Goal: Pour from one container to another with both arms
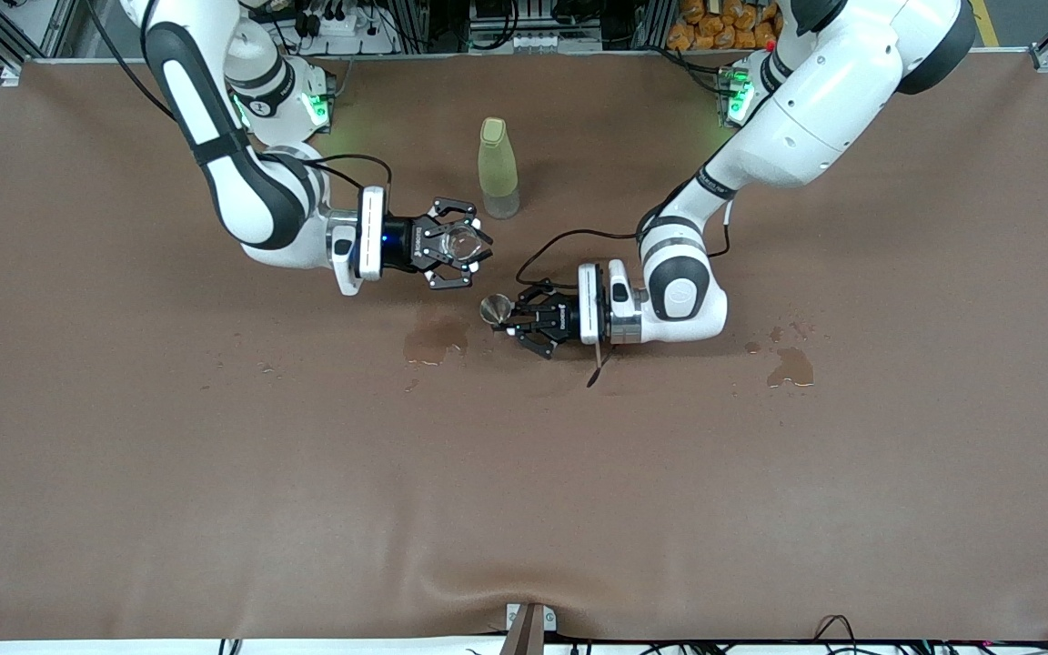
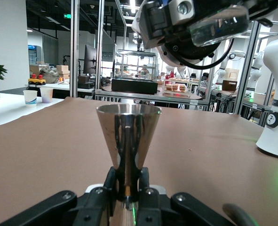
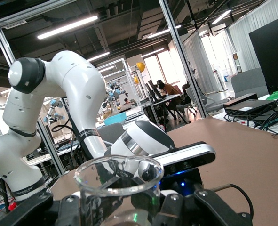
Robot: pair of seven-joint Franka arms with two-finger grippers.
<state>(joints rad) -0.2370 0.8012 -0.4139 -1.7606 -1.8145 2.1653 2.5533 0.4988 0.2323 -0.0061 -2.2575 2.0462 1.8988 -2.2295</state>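
My right gripper (image 1: 462,244) is shut on a clear glass beaker (image 1: 457,242), held roughly upright over the table beside the bottle. The beaker's round rim (image 3: 117,175) fills the right wrist view between the fingers of my right gripper (image 3: 120,212). My left gripper (image 1: 517,318) is shut on the narrow stem of a shiny metal cone cup (image 1: 494,309), well above the table by a wet patch. In the left wrist view the cone cup (image 2: 128,134) stands upright above my left gripper (image 2: 128,186), with the beaker (image 2: 218,24) higher up and tilted.
A pale yellow-green capped bottle (image 1: 498,168) stands upright near the arms' bases. One wet brown patch (image 1: 434,340) lies under the grippers and another (image 1: 790,366) toward the left arm's end. A brown mat (image 1: 524,509) covers the table.
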